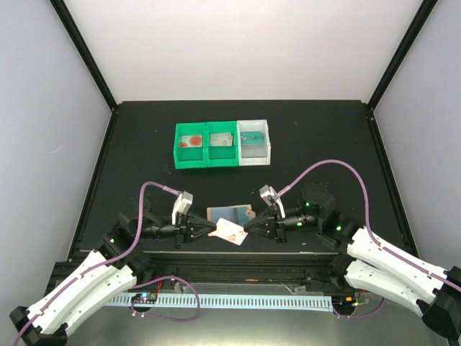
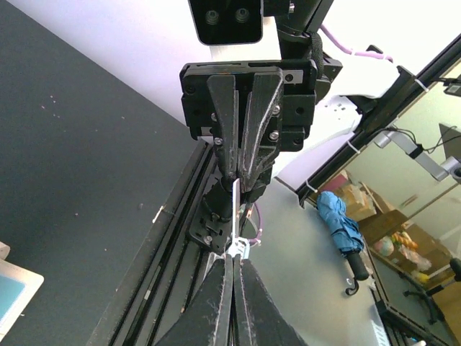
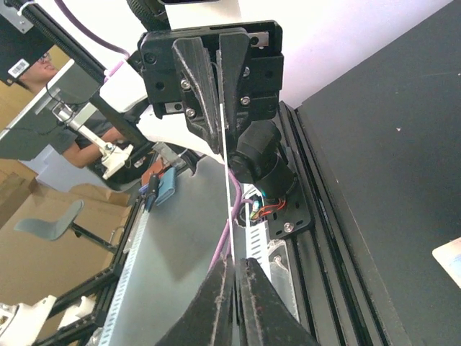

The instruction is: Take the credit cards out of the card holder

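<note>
While three credit cards [image 1: 222, 140] already lie in the far bins [image 1: 207, 163], the left jaws and the right jaws both pinch a fourth card [image 1: 229, 232] high above the card holder [image 1: 232, 213] on the worktop [image 1: 144, 151], its contents unclear.

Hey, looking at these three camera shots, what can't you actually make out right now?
White-and-red card: both wrist views show it edge-on only, and in the top view it is too small to read its print.
Card holder: in the top view its near edge is hidden by the card pinched between the left gripper and right gripper. Whether cards are inside cannot be told.
Binned cards: top view only, too small for detail.
</note>
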You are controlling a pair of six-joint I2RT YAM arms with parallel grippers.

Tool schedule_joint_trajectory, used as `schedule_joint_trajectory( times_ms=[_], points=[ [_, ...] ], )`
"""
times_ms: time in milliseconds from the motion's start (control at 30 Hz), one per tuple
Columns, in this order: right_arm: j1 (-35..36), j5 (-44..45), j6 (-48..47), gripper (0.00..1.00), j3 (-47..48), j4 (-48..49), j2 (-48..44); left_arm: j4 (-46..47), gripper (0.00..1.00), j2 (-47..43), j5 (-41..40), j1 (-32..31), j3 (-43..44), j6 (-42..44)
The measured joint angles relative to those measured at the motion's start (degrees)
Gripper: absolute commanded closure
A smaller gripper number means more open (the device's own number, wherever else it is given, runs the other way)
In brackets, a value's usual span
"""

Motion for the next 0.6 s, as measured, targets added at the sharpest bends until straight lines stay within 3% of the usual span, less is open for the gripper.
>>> schedule_joint_trajectory(
  times_ms=[100, 233, 433, 600],
  points=[
    [0.0, 0.6, 0.4, 0.8, 0.0, -0.1, -0.1, 0.0, 0.98, -0.2, -0.3, 0.0, 0.0, 0.1],
    [0.0, 3.2, 0.7, 0.43, -0.2, -0.9, -1.6, 0.0, 0.98, -0.5, -2.5, 0.0, 0.0, -0.2],
    [0.0, 10.1, 1.3, 0.01, -0.7, -3.3, -6.2, 0.0, 0.99, 1.5, -9.5, 0.0, 0.0, -0.9],
    [0.0, 16.2, 2.3, 0.0, -1.6, -5.2, -10.3, 0.3, 0.99, 6.2, -17.6, 0.1, 1.3, -1.4]
  ],
)
